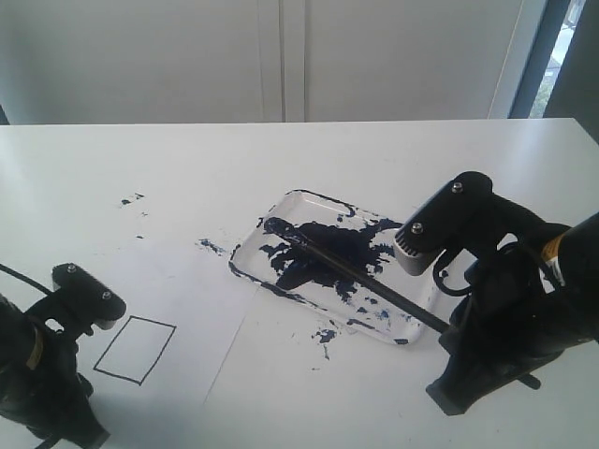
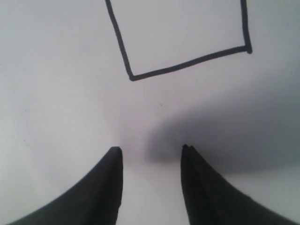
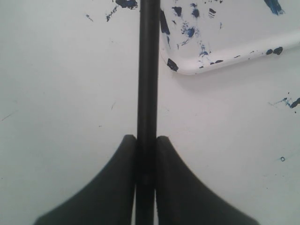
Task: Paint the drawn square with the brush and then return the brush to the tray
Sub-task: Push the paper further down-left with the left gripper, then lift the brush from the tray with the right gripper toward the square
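Blue-black paint loads the brush (image 1: 374,281), tip dipped in the tray (image 1: 304,195) mid-bench (image 1: 281,150), handle clamped by the right pincer (image 3: 146,140); near left, the drawn square (image 1: 135,350) waits unpainted beside the parted, empty left pincer (image 2: 151,150).

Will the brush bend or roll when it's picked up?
It probably won't bend: the brush looks like a straight, thin stick. It's likely light, since the right claw pinches only its end. It looks round, so it might roll if let go.
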Available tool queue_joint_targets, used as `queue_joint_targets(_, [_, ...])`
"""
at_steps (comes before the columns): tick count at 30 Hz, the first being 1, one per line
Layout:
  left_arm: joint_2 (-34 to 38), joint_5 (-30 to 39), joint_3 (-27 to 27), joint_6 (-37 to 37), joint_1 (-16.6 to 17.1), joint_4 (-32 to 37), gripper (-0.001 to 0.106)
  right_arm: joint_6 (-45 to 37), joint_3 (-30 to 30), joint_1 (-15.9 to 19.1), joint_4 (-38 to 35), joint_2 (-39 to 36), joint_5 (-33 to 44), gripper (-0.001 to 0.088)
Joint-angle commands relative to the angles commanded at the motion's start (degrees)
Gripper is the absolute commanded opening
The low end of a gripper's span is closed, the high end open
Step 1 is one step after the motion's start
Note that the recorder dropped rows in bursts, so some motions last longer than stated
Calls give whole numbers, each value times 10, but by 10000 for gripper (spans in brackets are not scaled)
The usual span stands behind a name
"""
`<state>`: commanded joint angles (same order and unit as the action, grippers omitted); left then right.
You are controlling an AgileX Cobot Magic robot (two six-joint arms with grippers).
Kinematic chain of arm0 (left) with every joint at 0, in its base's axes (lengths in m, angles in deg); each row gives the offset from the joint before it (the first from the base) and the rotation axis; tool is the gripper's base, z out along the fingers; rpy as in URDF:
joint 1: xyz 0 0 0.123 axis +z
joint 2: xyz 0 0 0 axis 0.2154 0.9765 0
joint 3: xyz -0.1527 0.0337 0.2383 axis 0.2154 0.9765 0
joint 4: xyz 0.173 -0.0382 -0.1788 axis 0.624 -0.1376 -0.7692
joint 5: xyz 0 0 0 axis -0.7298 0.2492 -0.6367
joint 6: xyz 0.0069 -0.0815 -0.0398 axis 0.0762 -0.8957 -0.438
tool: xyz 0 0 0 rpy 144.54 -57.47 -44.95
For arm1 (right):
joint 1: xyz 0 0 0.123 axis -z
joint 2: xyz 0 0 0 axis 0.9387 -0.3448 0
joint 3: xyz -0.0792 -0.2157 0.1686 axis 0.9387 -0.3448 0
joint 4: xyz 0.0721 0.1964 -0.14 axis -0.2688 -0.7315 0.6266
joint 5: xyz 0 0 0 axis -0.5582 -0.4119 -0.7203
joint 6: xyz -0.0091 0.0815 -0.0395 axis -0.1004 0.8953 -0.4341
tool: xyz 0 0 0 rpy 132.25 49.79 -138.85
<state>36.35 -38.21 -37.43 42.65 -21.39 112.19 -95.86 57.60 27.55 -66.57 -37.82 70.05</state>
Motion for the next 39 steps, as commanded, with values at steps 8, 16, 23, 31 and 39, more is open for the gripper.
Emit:
queue_joint_targets(8, [0, 64, 0, -112, 0, 98, 455, 0, 0, 0, -1, 0, -1, 0])
queue_joint_targets(16, [-20, 57, -4, -198, 0, 99, 455, 0, 0, 0, -1, 0, -4, 0])
queue_joint_targets(23, [-40, 47, -4, -95, 0, -41, 455, -19, 0, 0, -19, 0, 1, 0])
queue_joint_targets(31, [-40, 67, -2, -28, 0, -110, 455, -160, 5, 0, -149, -2, 41, 0])
queue_joint_targets(39, [-40, 46, 24, -31, 0, -118, 455, -175, 73, 0, -151, -74, 78, 0])
